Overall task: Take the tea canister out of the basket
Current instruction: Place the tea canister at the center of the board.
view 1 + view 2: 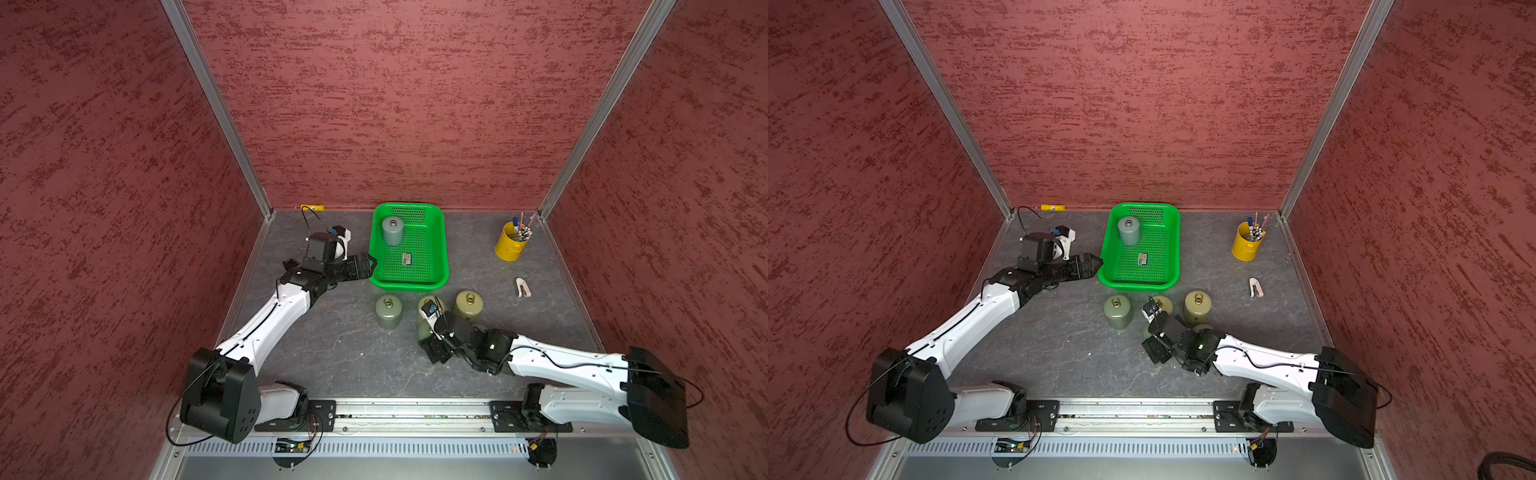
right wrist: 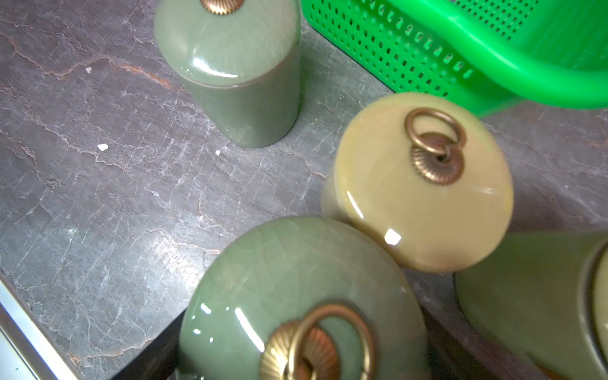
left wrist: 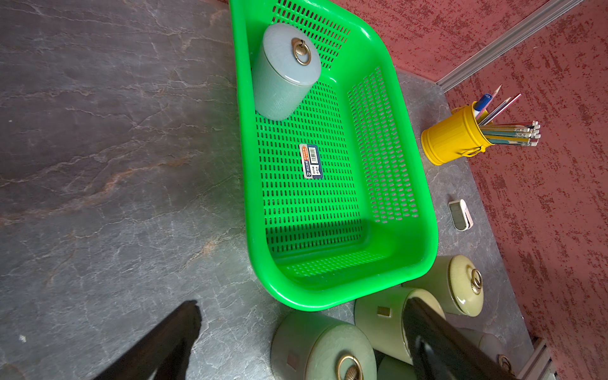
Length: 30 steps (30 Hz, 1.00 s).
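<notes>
Left gripper (image 1: pixel 370 265): jaws stand wide apart and empty, just outside the left wall of the bright green perforated plastic basket (image 1: pixel 408 286), level with its near half.

Right gripper (image 1: pixel 430 338): well in front of the basket. Its jaws are drawn in on a sage-green glazed ceramic canister (image 2: pixel 296 279), which appears held, though the fingers themselves are largely hidden.

Task item: the grey-blue glazed cylindrical tea canister (image 1: pixel 392 230) stands upright in the basket's far-left corner, close against the left wall. Its lid is on, and the brass ring pull (image 3: pixel 301 54) lies flat on it.

Three further green glazed canisters (image 1: pixel 1118 311) (image 1: pixel 1163 304) (image 1: pixel 1198 306) stand just in front of the basket.

Handling assessment:
- The body is judged rigid, fairly heavy for its size, slick under the glaze, and liable to chip or break if dropped or knocked.
- The lid probably only rests in place. A lift by the ring would likely raise the lid alone.
- Recommended hold is across the cylinder wall below the lid seam, jaws wide.
- One finger must pass between the canister and the basket's left wall, where clearance looks tight.
</notes>
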Available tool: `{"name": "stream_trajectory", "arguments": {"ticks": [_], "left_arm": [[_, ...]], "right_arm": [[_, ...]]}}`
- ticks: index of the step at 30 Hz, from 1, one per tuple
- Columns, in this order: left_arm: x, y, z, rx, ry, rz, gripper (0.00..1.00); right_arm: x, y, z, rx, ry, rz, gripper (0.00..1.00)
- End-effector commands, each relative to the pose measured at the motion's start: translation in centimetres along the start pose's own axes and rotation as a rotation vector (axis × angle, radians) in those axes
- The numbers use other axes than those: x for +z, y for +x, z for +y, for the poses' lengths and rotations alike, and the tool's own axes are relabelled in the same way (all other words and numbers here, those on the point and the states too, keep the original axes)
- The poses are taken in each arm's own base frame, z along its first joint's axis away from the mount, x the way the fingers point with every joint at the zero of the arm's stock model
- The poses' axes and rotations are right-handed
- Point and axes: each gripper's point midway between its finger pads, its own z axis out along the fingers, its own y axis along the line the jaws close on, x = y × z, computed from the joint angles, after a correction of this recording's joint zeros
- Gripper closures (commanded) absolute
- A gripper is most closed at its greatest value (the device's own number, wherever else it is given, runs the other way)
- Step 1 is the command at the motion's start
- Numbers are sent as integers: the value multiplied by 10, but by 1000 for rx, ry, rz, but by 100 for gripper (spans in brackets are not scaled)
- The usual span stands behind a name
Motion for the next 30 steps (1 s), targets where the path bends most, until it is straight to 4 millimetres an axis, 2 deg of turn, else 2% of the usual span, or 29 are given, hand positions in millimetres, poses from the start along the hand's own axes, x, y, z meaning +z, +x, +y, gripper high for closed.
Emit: {"name": "stream_trajectory", "arguments": {"ticks": [1, 14, 25, 30], "left_arm": [[1, 1, 1, 3, 5, 1, 0], [-1, 2, 5, 6, -7, 3, 0], [0, 4, 7, -1, -4, 3, 0], [-2, 4, 7, -1, -6, -2, 0]], "right_arm": [[-4, -32, -3, 35, 32, -134, 100], [-3, -29, -5, 37, 44, -124, 100], [-14, -13, -8, 80, 20, -109, 100], [-10, -7, -6, 73, 23, -90, 100]]}}
